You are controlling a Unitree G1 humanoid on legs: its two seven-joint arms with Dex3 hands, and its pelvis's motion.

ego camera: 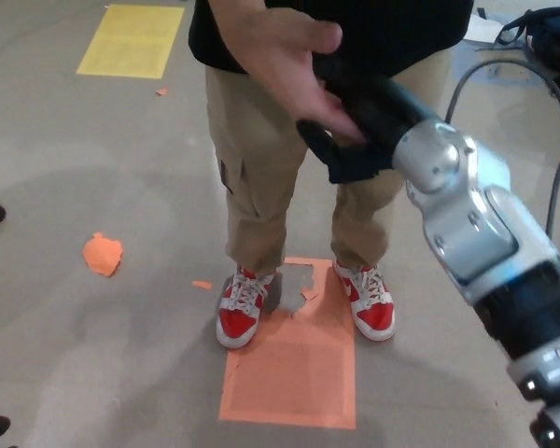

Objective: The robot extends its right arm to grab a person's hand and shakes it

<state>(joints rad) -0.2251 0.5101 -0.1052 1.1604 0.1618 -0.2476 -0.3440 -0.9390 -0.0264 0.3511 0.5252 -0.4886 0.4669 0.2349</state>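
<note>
Your robot's right arm [485,252] reaches up from the lower right of the head view, silver forearm angled toward the upper left. Its black right hand [355,117] is against the person's hand [289,65], thick fingers [319,138] still open against the palm. Your left hand's fingertips just show at the lower left corner.
</note>
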